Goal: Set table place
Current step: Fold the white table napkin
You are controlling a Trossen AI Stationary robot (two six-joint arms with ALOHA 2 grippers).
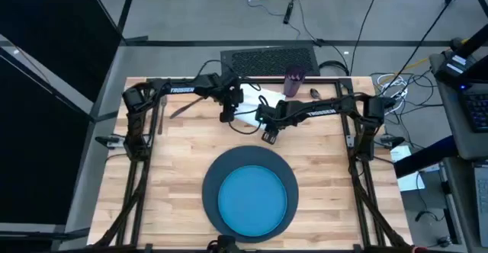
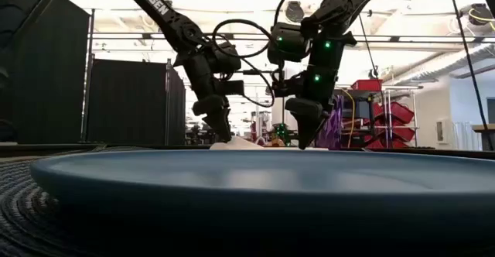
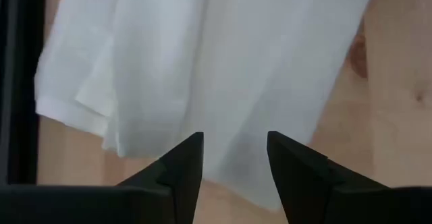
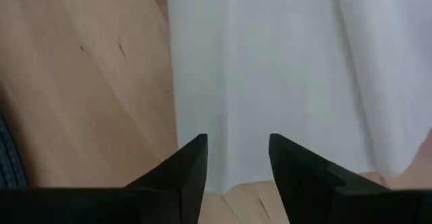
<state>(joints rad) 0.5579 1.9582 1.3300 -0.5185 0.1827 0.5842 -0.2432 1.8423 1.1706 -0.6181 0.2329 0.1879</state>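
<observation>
Both claws hang parted over the crumpled white cloth napkin (image 1: 250, 110) at the pale plank table's (image 1: 183, 154) far edge: left gripper (image 3: 233, 158) and right gripper (image 4: 236, 158) gripping nothing. The danger, as I judge it: each pinches only a loose fold and the cloth bunches or drags, or the two close-set wrists collide.

Bright ceiling glare behind, blurred plate (image 2: 255, 183) up close.

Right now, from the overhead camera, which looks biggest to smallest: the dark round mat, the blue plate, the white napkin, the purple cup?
1. dark round mat
2. blue plate
3. white napkin, partly hidden by the arms
4. purple cup
</observation>
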